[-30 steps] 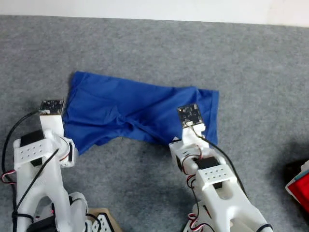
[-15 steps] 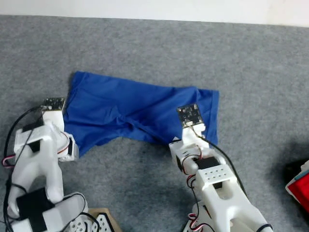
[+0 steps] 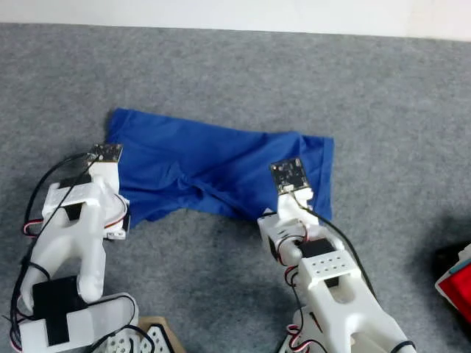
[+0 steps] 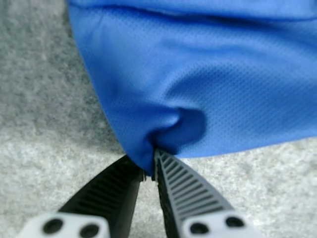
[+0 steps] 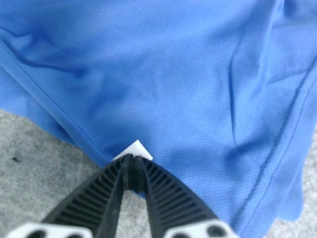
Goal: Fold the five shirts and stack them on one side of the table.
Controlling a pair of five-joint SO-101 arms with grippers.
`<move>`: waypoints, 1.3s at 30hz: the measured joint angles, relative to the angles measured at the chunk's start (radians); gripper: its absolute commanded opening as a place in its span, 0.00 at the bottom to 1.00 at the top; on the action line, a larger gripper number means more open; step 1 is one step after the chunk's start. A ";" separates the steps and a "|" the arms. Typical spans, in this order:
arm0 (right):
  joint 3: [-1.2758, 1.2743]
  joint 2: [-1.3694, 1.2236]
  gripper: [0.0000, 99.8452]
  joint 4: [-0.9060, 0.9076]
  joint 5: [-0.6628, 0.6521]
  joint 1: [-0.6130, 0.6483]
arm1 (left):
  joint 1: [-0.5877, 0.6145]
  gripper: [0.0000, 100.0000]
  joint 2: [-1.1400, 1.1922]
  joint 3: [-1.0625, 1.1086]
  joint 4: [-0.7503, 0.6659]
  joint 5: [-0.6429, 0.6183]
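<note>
Blue shirt (image 3: 213, 165) lies spread on the grey table (image 3: 221, 66), only partly flattened, with creases through the middle. Its long axis runs across the table, from left to right in front of both arms.

Left claw (image 4: 148, 171): clenched on the shirt's near left edge, with a small pucker of cloth gathered at the tips. The fabric fans out from the pinch toward the far side of the table.

Right claw (image 5: 132, 171): jaws pressed together at the near hem toward the shirt's right end. It appears to be pinching no cloth. A small white tab (image 5: 134, 148) pokes out at the tips, possibly a label.

Key relation: both claws sit on the near long edge, one toward each end, and the whole body of the shirt lies beyond them. A fold would likely carry this edge away from the arms, across the short width. Each arm is nearer its own end.

Red object (image 3: 456, 283) sits at the table's right margin, well apart.
</note>
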State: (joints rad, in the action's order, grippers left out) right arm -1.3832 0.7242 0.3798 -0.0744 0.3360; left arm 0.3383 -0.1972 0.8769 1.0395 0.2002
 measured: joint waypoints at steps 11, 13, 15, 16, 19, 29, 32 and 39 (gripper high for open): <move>0.000 0.000 0.01 0.000 0.000 0.000 | -0.026 0.01 0.002 -0.242 0.180 -0.147; 0.000 0.000 0.01 0.000 0.000 0.000 | -0.029 0.01 0.002 -0.315 0.229 -0.224; 0.000 0.000 0.01 0.000 0.000 0.000 | -0.049 0.01 0.005 -0.385 0.273 -0.265; 0.000 0.000 0.01 0.000 0.000 0.000 | -0.063 0.01 0.006 -0.417 0.290 -0.273; 0.000 0.000 0.01 0.000 0.000 0.000 | -0.114 0.01 0.012 -0.493 0.319 -0.285; 0.000 0.000 0.01 0.000 -0.006 0.000 | -0.199 0.01 0.094 -0.713 0.330 -0.422; 0.000 0.000 0.01 0.000 -0.006 0.000 | -0.201 0.01 0.218 -0.813 0.330 -0.453; 0.000 0.000 0.01 0.000 -0.006 0.000 | -0.201 0.02 0.586 -1.111 0.330 -0.460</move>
State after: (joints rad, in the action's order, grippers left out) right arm -1.3832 0.7242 0.3798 -0.0806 0.3360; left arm 0.1373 0.3890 -0.2340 1.3694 -0.2601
